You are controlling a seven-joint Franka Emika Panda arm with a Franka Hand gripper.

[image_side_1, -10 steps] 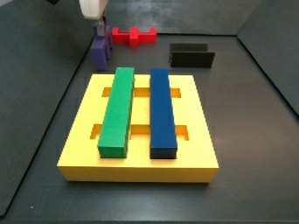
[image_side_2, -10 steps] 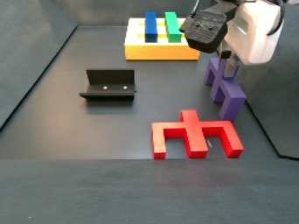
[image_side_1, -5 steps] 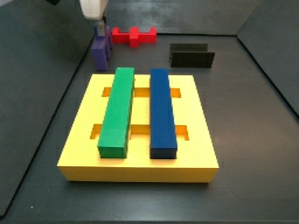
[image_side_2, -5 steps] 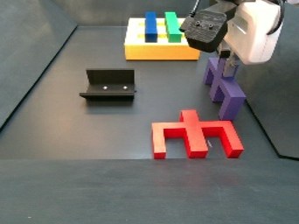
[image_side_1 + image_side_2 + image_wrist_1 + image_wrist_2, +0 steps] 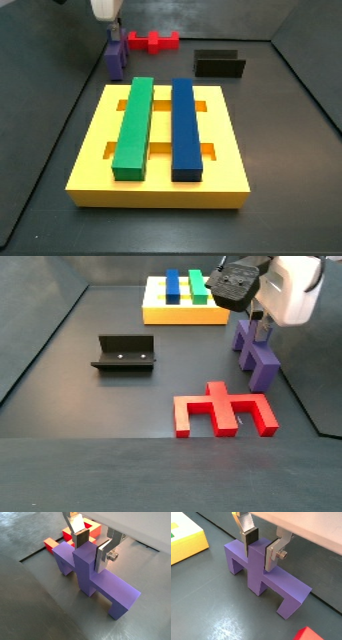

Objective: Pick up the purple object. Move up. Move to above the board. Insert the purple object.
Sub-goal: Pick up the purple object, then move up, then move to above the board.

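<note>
The purple object (image 5: 257, 358) stands upright on the dark floor, between the yellow board (image 5: 187, 316) and a red piece. It also shows in a side view (image 5: 115, 60) beyond the board's far left corner. My gripper (image 5: 260, 555) stands straight over it, and in both wrist views the fingers straddle its raised middle rib (image 5: 85, 567). One dark pad presses each side of the rib. The gripper (image 5: 92, 558) is shut on the purple object (image 5: 271, 582), which still rests on the floor. The board (image 5: 94, 170) carries a green bar (image 5: 134, 125) and a blue bar (image 5: 186, 125).
A red piece (image 5: 225, 411) lies on the floor just past the purple object, and shows in a side view (image 5: 154, 41). The dark fixture (image 5: 124, 353) stands apart from it, also in a side view (image 5: 219, 64). Dark walls bound the floor.
</note>
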